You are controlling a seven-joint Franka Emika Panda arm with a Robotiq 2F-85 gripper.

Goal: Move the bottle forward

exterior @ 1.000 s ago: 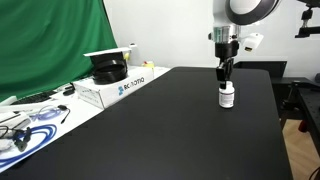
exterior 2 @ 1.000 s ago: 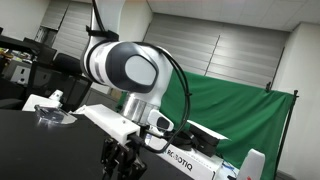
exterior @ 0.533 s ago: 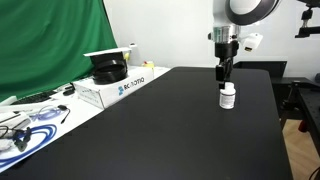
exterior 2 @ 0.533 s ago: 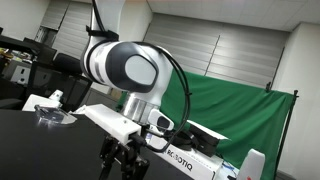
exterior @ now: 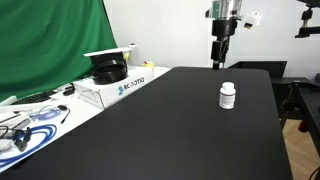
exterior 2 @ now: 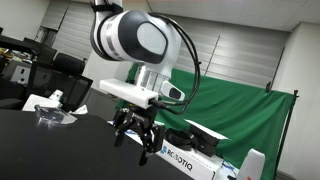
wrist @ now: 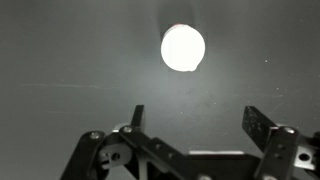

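The bottle [exterior: 228, 95] stands upright on the black table [exterior: 150, 130], well apart from the white box [exterior: 122, 87], out across the dark top from it. The gripper [exterior: 218, 62] hangs in the air about as far from the box, high above table level. Its fingers [wrist: 258, 120] are spread wide and hold nothing. In the wrist view the bottle shows from above, clear of them.

Black tabletop [exterior: 170, 130]; white box [exterior: 122, 88] just beside its edge, green backdrop [exterior: 50, 40] behind, tangled cables [exterior: 25, 125] nearer the camera.
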